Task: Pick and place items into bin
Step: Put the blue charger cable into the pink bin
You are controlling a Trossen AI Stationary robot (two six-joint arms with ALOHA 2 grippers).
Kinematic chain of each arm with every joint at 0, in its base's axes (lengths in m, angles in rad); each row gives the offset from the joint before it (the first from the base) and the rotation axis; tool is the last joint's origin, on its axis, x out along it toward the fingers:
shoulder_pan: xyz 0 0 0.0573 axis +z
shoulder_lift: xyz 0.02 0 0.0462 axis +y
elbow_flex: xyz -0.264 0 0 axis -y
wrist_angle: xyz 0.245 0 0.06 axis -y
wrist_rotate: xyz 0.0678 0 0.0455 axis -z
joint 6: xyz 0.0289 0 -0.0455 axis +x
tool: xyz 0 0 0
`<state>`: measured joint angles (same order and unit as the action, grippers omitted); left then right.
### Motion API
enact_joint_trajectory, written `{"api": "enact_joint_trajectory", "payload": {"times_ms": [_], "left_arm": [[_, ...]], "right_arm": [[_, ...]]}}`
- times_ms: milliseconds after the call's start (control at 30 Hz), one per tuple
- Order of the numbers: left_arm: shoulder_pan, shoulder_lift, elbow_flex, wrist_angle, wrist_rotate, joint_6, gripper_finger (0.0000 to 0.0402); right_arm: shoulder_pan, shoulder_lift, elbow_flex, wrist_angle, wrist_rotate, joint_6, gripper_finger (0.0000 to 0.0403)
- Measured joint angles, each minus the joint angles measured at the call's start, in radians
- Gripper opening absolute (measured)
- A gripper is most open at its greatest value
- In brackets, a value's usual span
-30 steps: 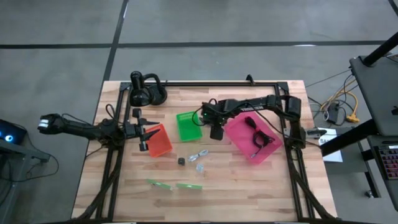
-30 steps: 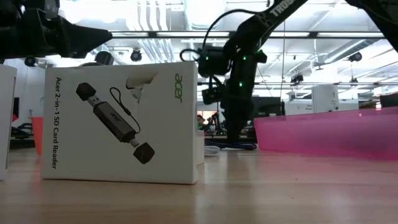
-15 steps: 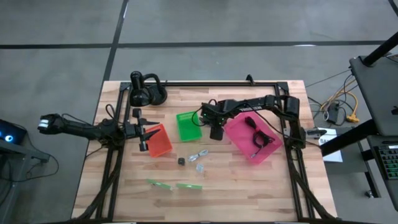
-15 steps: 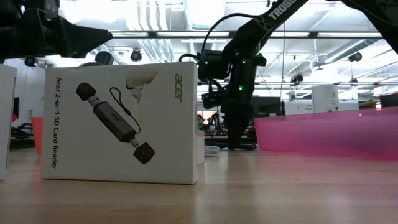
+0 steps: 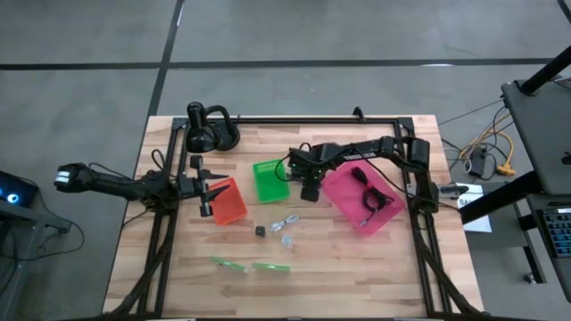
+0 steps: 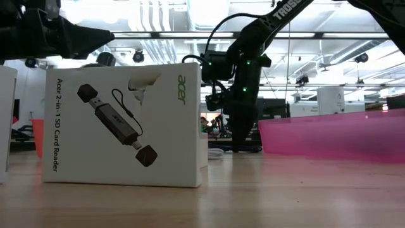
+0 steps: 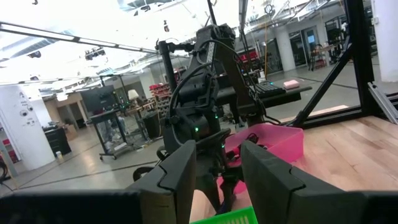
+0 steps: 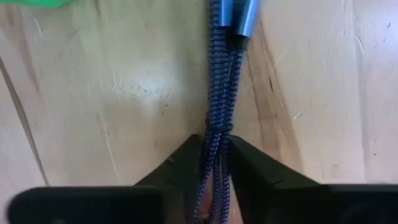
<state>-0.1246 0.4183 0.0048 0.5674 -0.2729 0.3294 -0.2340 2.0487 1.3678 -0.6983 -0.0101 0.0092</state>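
Note:
A dark-blue braided cable with two metallic plugs lies on the wooden table between the green bin and the pink bin. My right gripper stands over it, shut on it. Black cables lie in the pink bin. A tiny black cube, clear-silvery bits and green strips lie on the table nearer the front. My left gripper hovers open at the orange bin, holding nothing. My right gripper pinches the cable's doubled strands between its two fingers, just below a wrap in the braid. The fingers come from above, pointing down. The cable lies flat on the table, its plug end stretching away from the fingers.
A black desk lamp stands at the far left corner. A white card-reader box fills the left of the low view. A black frame runs around the table.
My right gripper has come down a little onto the table beside the pink bin. Nothing else has moved.

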Motion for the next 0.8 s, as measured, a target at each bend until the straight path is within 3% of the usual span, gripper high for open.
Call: {"api": "enact_joint_trajectory", "payload": {"times_ms": [167, 567, 800], "left_arm": [[0.0, 0.0, 0.0, 0.0, 0.0, 0.0, 0.0113], [0.0, 0.0, 0.0, 0.0, 0.0, 0.0, 0.0113], [0.0, 0.0, 0.0, 0.0, 0.0, 0.0, 0.0113]], "right_arm": [[0.0, 0.0, 0.0, 0.0, 0.001, 0.014, 0.0019], [-0.003, -0.023, 0.058, -0.022, 0.019, 0.014, 0.0014], [-0.004, -0.032, 0.153, -0.199, 0.052, 0.027, 0.0013]]}}
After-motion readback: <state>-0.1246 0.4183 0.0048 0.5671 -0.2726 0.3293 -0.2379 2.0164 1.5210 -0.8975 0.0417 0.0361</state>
